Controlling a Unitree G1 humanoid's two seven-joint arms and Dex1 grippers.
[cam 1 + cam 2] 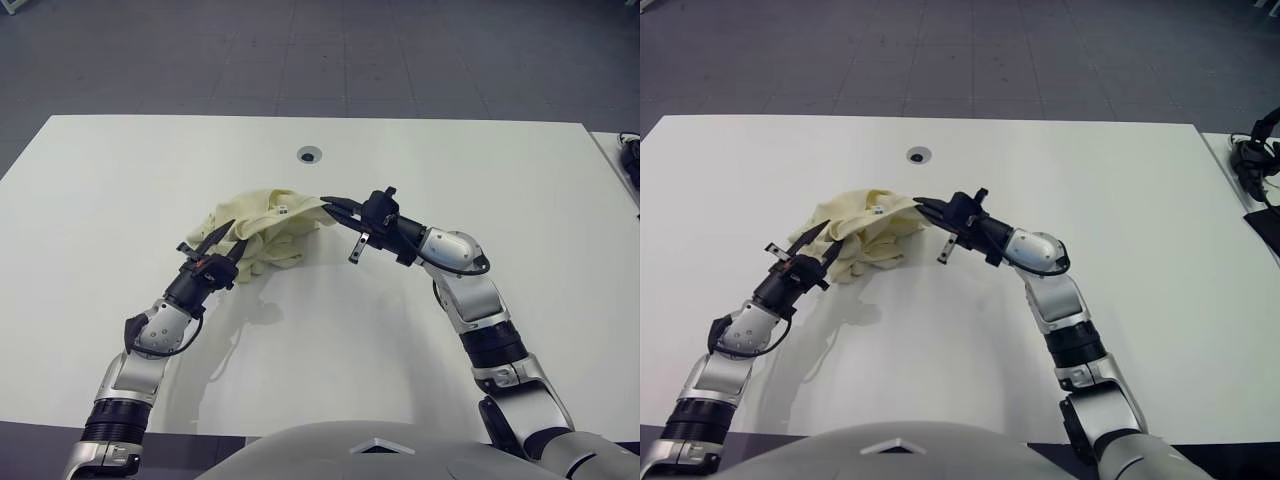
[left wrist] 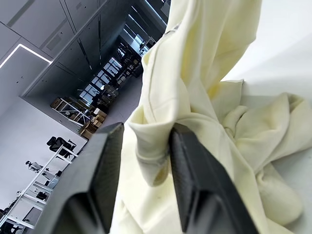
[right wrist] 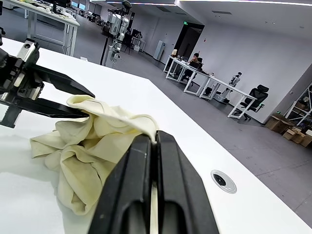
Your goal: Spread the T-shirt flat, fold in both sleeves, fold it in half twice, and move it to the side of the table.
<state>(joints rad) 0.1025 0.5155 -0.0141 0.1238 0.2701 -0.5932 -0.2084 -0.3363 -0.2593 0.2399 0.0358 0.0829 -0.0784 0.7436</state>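
A broad white rectangular table (image 1: pixel 120 180) spread across the head views. On its left half, the left gripper (image 1: pixel 236 234) of the silver-and-black arm sat at about 8 o'clock of the crumpled pale-yellow cotton T-shirt (image 1: pixel 265 225). Its two black fingers (image 2: pixel 107 161) were spread in a V, and the left wrist view showed a rolled fold of the cloth lying in the gap between them.

The T-shirt lay bunched in a loose heap a little left of the table's centre, not flat, with one part drawn up off the surface toward 3 o'clock. A small round grey cable port (image 1: pixel 309 154) was set in the tabletop at about 1 o'clock of the heap, apart from it.

At 3 o'clock of the shirt, the right gripper (image 1: pixel 330 203) pointed toward 9 o'clock with its fingers pressed together on a thin edge of the fabric, holding that edge raised above the table. Black cables (image 1: pixel 1245 160) lay beyond the table's right edge.
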